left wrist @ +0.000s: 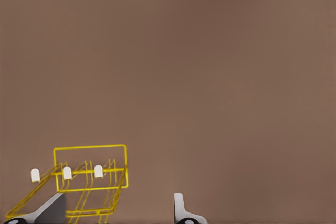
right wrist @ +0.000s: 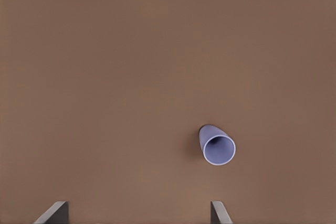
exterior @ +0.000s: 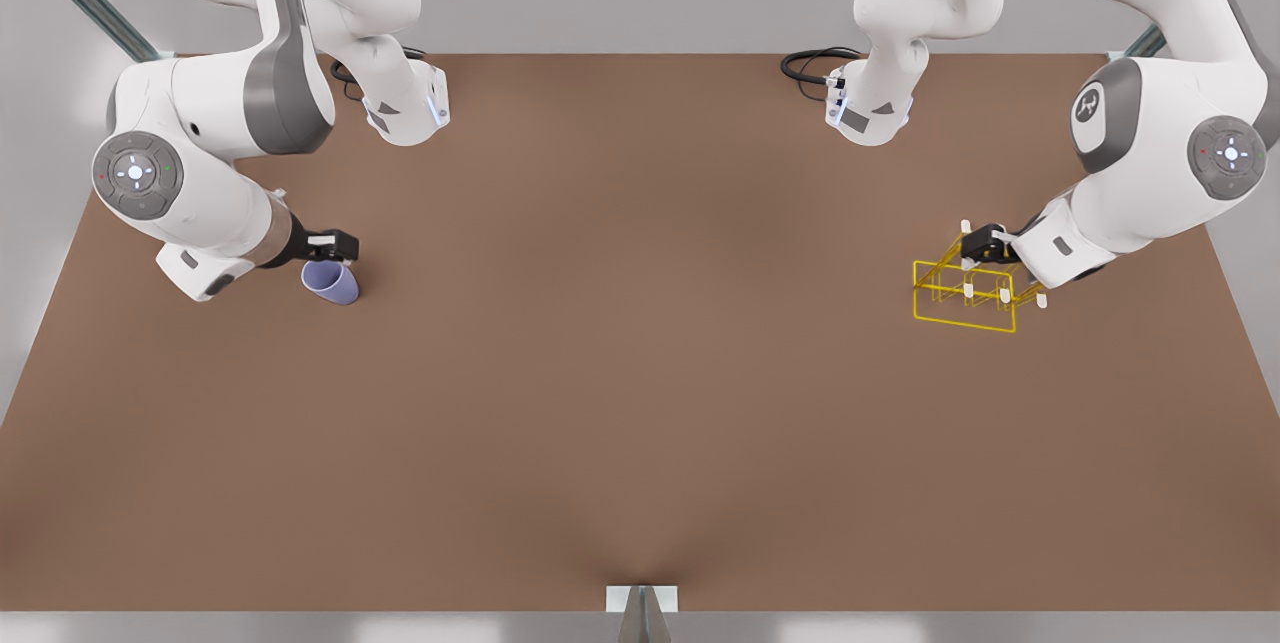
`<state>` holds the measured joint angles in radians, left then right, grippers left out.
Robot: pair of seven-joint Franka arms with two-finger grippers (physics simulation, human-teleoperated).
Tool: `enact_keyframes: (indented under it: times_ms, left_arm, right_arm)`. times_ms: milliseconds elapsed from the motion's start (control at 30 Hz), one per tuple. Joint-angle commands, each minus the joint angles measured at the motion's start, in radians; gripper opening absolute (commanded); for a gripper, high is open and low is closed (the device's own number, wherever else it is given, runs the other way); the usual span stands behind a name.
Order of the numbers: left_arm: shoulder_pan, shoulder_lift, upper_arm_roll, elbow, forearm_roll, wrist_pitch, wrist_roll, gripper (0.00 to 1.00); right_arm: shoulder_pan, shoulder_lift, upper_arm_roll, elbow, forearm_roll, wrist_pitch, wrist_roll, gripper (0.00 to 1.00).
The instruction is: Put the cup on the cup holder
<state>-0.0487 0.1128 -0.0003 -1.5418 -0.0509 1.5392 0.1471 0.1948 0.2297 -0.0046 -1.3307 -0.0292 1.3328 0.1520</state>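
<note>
Two grippers hover high over the brown table [exterior: 640,403], each by one task item. The right gripper [exterior: 335,246], on the front view's left, has its fingers spread and empty; the cup [exterior: 331,281] stands well below its fingertips, apart from them, mouth up. The left gripper [exterior: 985,243] hangs at the cup holder [exterior: 965,298], fingers also spread, both well above the wire frame, gripping nothing. The approach to the cup seems in hand. Next, the right jaws need to straddle the cup's wall and close.
</note>
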Motion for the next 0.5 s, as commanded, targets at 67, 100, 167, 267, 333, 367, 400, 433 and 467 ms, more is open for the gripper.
enact_keyframes:
  times_ms: [67, 100, 167, 267, 333, 367, 400, 433, 467]
  left_arm:
    - [0.003, 0.005, 0.002, 0.002, 0.000, 0.009, 0.028, 1.00]
    - [0.003, 0.004, 0.002, 0.012, -0.001, 0.012, 0.028, 1.00]
    - [0.003, 0.004, 0.017, 0.014, -0.004, 0.018, 0.026, 1.00]
    - [0.003, 0.005, 0.019, 0.014, -0.001, 0.013, 0.029, 1.00]
    - [0.001, 0.005, 0.019, 0.012, 0.000, -0.013, 0.031, 1.00]
    - [0.001, 0.005, 0.019, 0.012, 0.002, -0.024, 0.035, 1.00]
    - [0.001, 0.005, 0.019, 0.012, 0.002, -0.024, 0.035, 1.00]
    - [0.001, 0.005, 0.019, 0.012, 0.003, -0.042, 0.037, 1.00]
    - [0.001, 0.005, 0.019, 0.012, 0.003, -0.045, 0.035, 1.00]
  right_arm:
    - [0.000, 0.000, -0.002, 0.001, -0.003, 0.017, 0.017, 1.00]
    - [0.000, 0.002, -0.002, -0.001, -0.009, 0.016, 0.014, 1.00]
    - [-0.006, 0.005, -0.002, -0.143, -0.041, 0.086, 0.004, 1.00]
    - [-0.021, -0.027, -0.002, -0.423, -0.041, 0.446, 0.001, 1.00]
    - [-0.041, -0.069, 0.000, -0.570, -0.041, 0.609, -0.017, 1.00]
    - [-0.046, -0.095, 0.000, -0.647, -0.040, 0.678, -0.029, 1.00]
    - [-0.058, -0.092, -0.002, -0.673, -0.040, 0.718, -0.029, 1.00]
    - [-0.086, -0.076, -0.002, -0.667, -0.040, 0.763, -0.034, 1.00]
    - [-0.101, -0.062, -0.002, -0.665, -0.040, 0.784, -0.061, 1.00]
